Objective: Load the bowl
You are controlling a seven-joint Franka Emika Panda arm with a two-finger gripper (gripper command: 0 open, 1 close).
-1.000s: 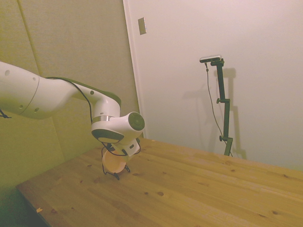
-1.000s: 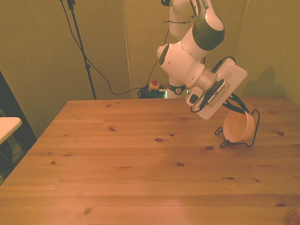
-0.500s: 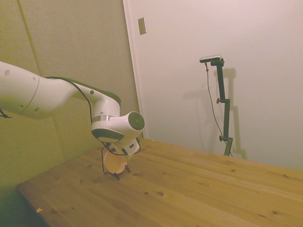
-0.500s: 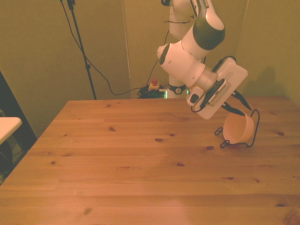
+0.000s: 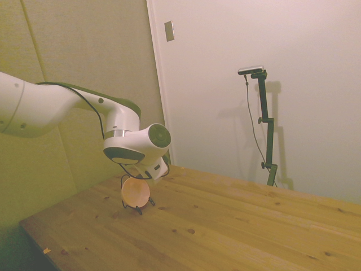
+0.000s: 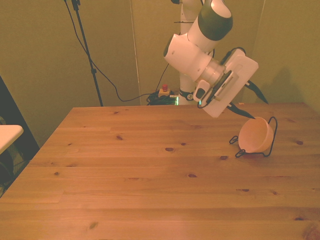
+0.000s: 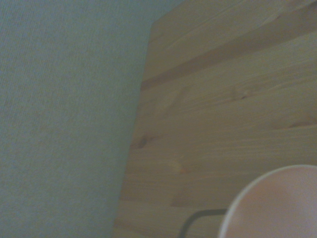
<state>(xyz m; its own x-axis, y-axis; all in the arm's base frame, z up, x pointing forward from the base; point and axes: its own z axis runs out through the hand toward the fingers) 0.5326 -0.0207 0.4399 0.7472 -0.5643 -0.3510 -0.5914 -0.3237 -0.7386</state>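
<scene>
On wooden table [image 6: 150, 170] — bowl [image 6: 255, 135] in wire rack [image 6: 271, 140] | tool [image 6: 252, 102] parted, empty

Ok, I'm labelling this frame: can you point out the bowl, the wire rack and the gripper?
bowl [image 6: 255, 135], front view, on its outer wall.
wire rack [image 6: 274, 131], front view, on the upright loop beside the bowl.
gripper [image 6: 252, 102], front view, between its dark fingertips.

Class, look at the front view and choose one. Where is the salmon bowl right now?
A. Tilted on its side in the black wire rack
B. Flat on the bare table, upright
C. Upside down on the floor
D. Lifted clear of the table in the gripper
A: the bowl leans on its side inside the black wire rack on the table, with the gripper raised above it.
</scene>
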